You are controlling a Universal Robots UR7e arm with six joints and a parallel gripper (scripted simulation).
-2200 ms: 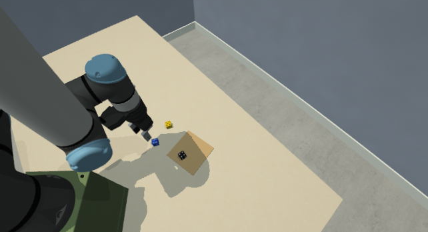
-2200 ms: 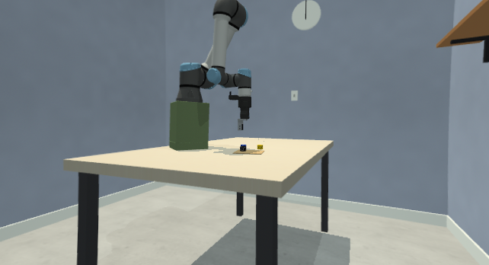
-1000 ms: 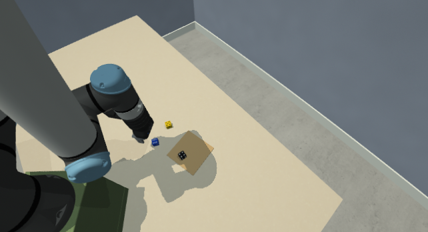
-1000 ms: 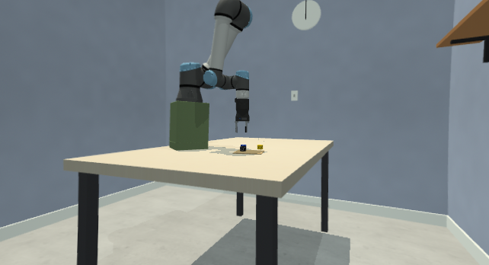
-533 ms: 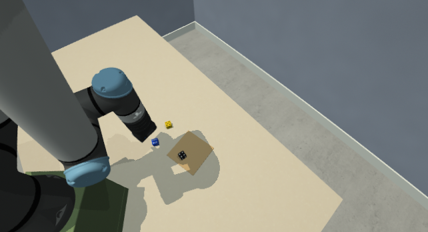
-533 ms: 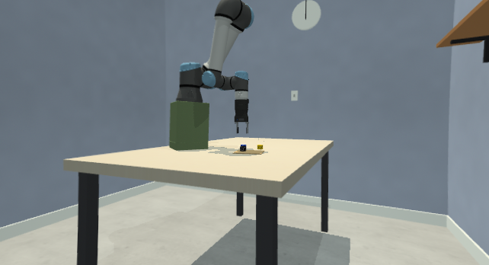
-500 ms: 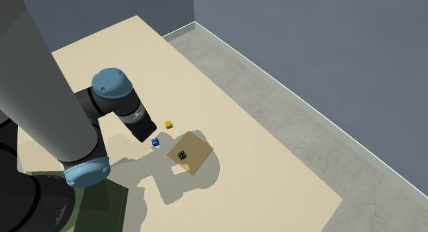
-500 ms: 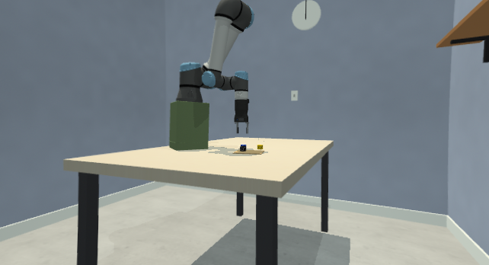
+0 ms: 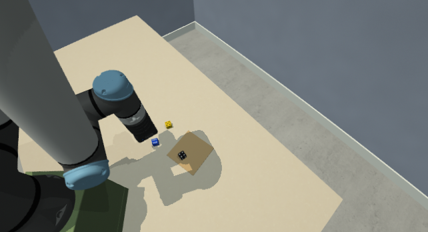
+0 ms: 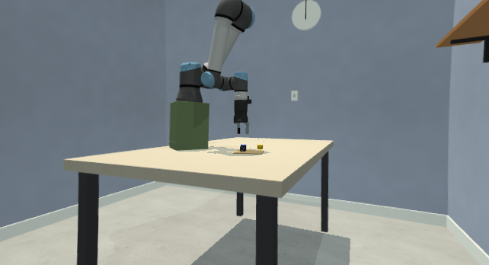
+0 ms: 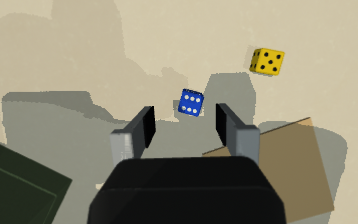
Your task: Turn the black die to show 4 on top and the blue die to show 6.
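Above the table (image 10: 190, 168), the gripper (image 10: 241, 129) hangs with jaws spread wide, holding nothing.

From left in the top view: the blue die (image 9: 155, 142) lies on bare table just off the mat (image 9: 197, 147), six up; the yellow die (image 9: 169, 124) sits beyond it, also off the mat; the black die (image 9: 182, 155) rests on the mat, four pips showing.

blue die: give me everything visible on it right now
The small blue cube die with white pips shows six on its upturned face in the wrist view. It sits flat on the beige table top, in shadow, off the tan square mat and apart from it, nearer the arm. The small yellow die lies apart from it. The open two-finger claw hangs above, empty, not touching it.
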